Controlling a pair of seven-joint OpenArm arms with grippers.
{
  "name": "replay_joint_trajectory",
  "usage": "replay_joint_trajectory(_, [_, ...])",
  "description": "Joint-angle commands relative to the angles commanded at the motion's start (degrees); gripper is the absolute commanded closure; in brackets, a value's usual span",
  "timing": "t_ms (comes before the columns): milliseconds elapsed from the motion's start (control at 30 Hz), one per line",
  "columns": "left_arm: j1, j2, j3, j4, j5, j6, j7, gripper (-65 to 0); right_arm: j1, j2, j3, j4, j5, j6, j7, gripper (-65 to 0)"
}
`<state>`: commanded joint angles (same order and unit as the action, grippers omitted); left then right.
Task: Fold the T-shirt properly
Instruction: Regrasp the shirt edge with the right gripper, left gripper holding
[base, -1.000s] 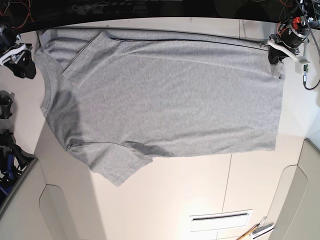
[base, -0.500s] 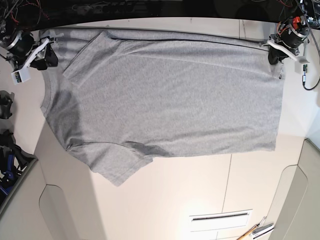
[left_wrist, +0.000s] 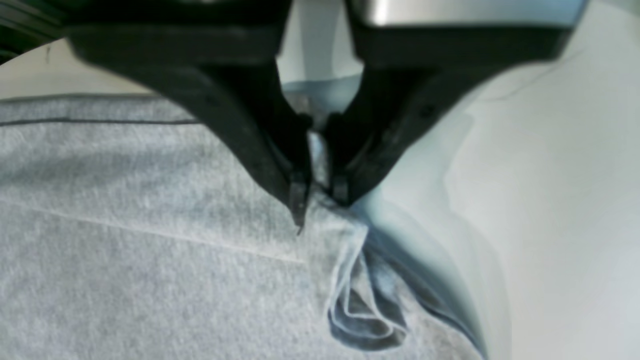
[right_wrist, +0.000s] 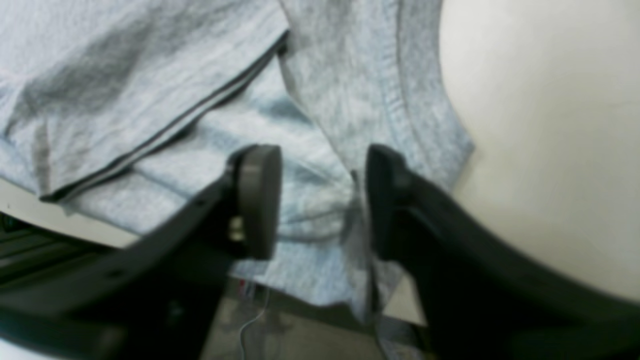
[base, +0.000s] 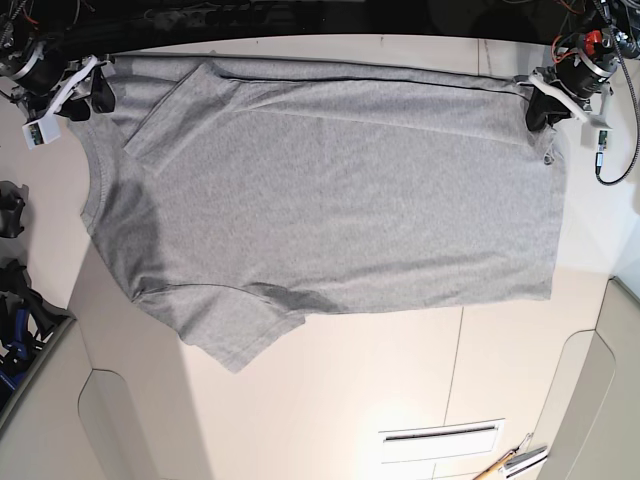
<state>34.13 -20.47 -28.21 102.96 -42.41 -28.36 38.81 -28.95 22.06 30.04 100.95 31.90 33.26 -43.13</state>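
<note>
Grey item: T-shirt, spread flat on the desk, plain side up
Folds done: one sleeve turned in, judged; body unfolded
Left claw: clamped on a hem corner
Right claw: jaws apart, straddling the collar-side corner, no grip yet
Remaining: nearly all folding
</note>
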Motion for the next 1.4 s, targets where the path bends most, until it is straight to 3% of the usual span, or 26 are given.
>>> replay_joint_trajectory(200, [0.00,0.00,0.00,0.00,0.00,0.02,0.00,0.0,-0.11,0.02,-0.02,-4.68,0.07,0.33,-0.17,-31.9])
replay_joint_trajectory(333, [0.00,0.00,0.00,0.00,0.00,0.02,-0.02,0.0,-0.15,-0.02,-0.02,-7.02,3.39,0.63,-0.39,-31.6])
replay_joint_trajectory(667, [0.00,0.00,0.00,0.00,0.00,0.02,0.00,0.0,-0.15,0.00,0.00,-5.38,8.02,0.63,-3.26,-31.6])
replay_joint_trajectory(1200, [0.00,0.00,0.00,0.00,-0.02,0.02,0.00,0.0,-0.15,-0.02,0.00,-0.94,7.98,0.61,-6.64,-31.6])
replay_joint_trajectory(1267, [0.00,0.00,0.00,0.00,0.00,0.02,0.02,0.0,-0.17,-0.02,0.00,-1.01,7.96,0.61,-6.95,-25.8])
replay_joint_trajectory(1400, [0.00,0.00,0.00,0.00,-0.02,0.02,0.02,0.0,-0.31,0.00,0.00,-1.05,7.48,0.61,-6.99,-3.6])
